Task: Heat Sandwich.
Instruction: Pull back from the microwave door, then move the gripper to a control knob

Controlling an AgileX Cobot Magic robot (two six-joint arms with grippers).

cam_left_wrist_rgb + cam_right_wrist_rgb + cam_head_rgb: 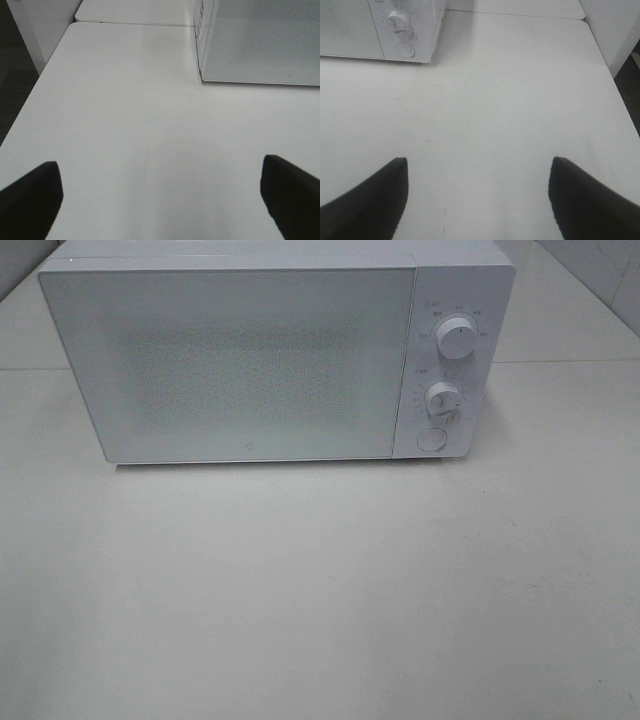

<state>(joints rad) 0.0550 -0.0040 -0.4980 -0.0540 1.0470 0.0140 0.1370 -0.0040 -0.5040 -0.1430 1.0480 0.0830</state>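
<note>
closed white microwave [250,360] sits ahead of the left gripper [160,167] and right gripper [478,162], both spread wide, holding nothing. no sandwich visible; heating looks not yet started.

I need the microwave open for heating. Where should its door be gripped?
The door is shut, flat, with no handle showing, so nothing offers a grip. Likely better: push the round button under the lower knob, coming straight from the front.
</note>
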